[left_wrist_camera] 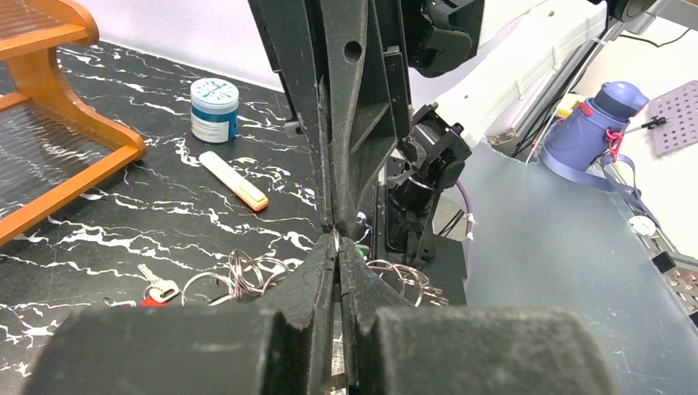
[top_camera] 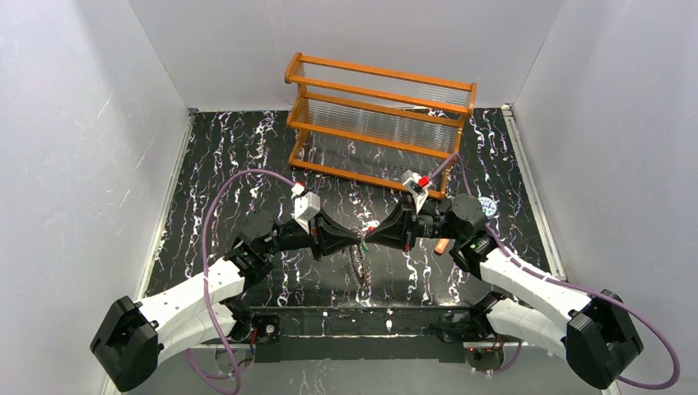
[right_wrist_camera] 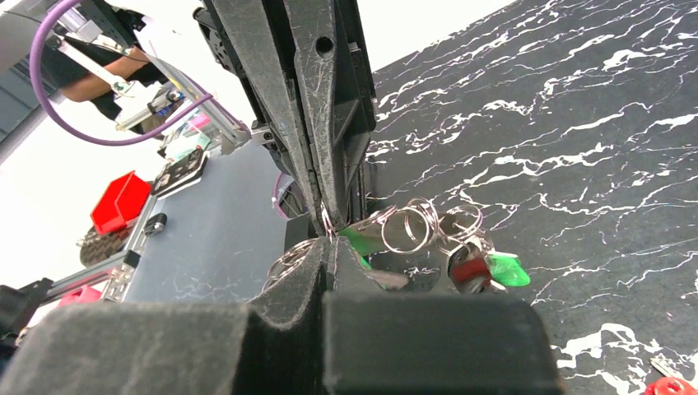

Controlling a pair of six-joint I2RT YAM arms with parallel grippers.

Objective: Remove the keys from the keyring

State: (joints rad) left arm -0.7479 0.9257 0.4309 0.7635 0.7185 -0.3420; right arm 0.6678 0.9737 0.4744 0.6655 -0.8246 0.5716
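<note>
The keyring shows as a bunch of linked silvery wire split rings (right_wrist_camera: 409, 228), not a toothed dark ring. It hangs between both grippers above the table (top_camera: 360, 265). My left gripper (left_wrist_camera: 337, 243) and right gripper (right_wrist_camera: 328, 239) meet tip to tip (top_camera: 363, 234). Each is shut on a thin ring wire. A green-headed key (right_wrist_camera: 504, 268) and a red-headed key (right_wrist_camera: 469, 270) hang from the rings, with another green head (right_wrist_camera: 359, 242) by the right fingertips. More rings (left_wrist_camera: 247, 275) dangle beside the left fingers. A loose red-headed key (left_wrist_camera: 155, 291) lies on the table.
An orange wooden rack (top_camera: 379, 123) stands at the back. A small jar with a blue-white patterned lid (left_wrist_camera: 214, 105) and a white tube with an orange cap (left_wrist_camera: 234, 179) lie right of the grippers, also in the top view (top_camera: 487, 206). White walls close in three sides.
</note>
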